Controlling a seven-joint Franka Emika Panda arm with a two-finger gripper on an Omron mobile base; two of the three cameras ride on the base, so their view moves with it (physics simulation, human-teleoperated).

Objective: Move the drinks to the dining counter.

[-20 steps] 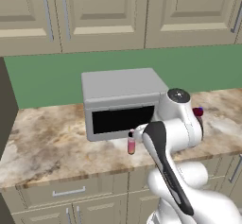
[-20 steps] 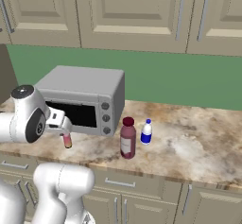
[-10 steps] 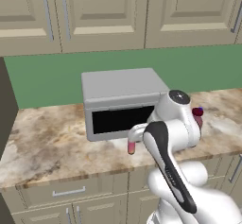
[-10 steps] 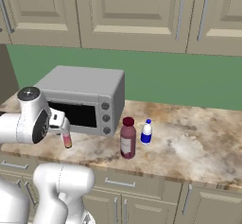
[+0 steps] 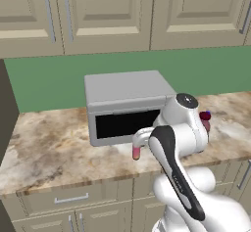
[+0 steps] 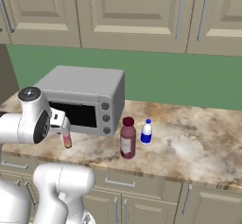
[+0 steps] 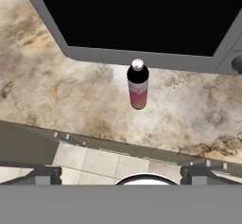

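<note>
On the marbled counter (image 6: 198,142) before the microwave (image 6: 85,98), the gripper (image 7: 120,173) hangs spread wide and empty above the upright pink bottle (image 7: 137,84).

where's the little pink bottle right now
The pink bottle stands upright on the marbled counter, just in front of the microwave door, left of the maroon bottle in the right base view, with the open gripper above it.

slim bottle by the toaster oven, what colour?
Pink slim bottle with dark upper band; clearest in the hand view.
</note>
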